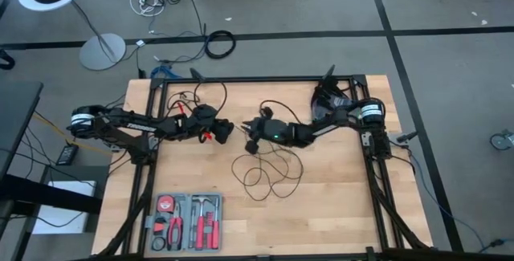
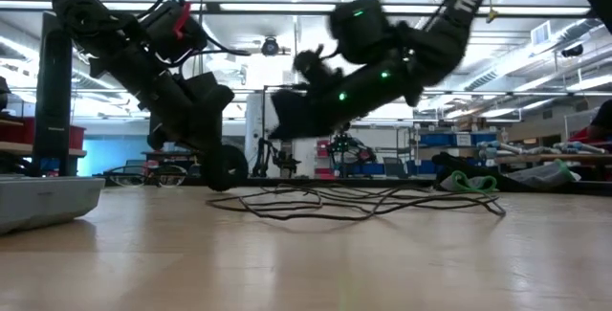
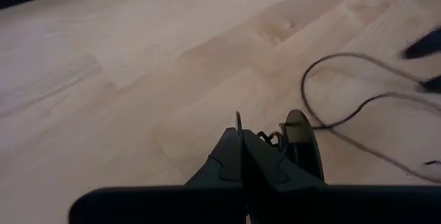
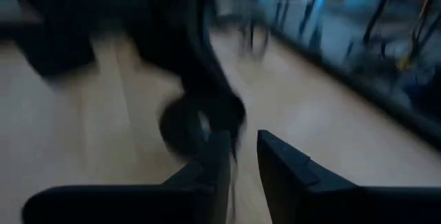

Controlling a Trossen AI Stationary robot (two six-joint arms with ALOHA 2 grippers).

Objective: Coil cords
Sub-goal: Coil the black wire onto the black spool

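Observation:
The thin black cord point(image 1: 269, 173) lies in loose loops on the wooden table's middle, also seen in the low view point(image 2: 354, 201) and the left wrist view point(image 3: 344, 114). Its round black puck point(image 3: 303, 141) sits right beside my left gripper point(image 3: 241, 136), which is shut left of centre point(image 1: 225, 131). My right gripper point(image 1: 251, 130) faces it from the right, close by. Its fingers point(image 4: 244, 151) stand a little apart, with nothing plainly between them. A strand of cord runs down from under it to the loops; whether it touches that strand, I cannot tell. My left gripper is shut on the cord close to its puck end. A thin strand point(image 3: 238, 119) sticks out from between the fingertips, and a small tangle sits beside them. The fingers slant down, pointing toward the table's right. The puck point(image 2: 227, 169) hangs just below them, low over the wood.
A grey tool case point(image 1: 187, 221) with red-handled tools lies at the near left, and it shows at the left edge of the low view point(image 2: 43, 196). Black frame rails point(image 1: 377, 173) border the table. Something green point(image 2: 469, 182) lies at the far right. Bare wood lies near the front edge.

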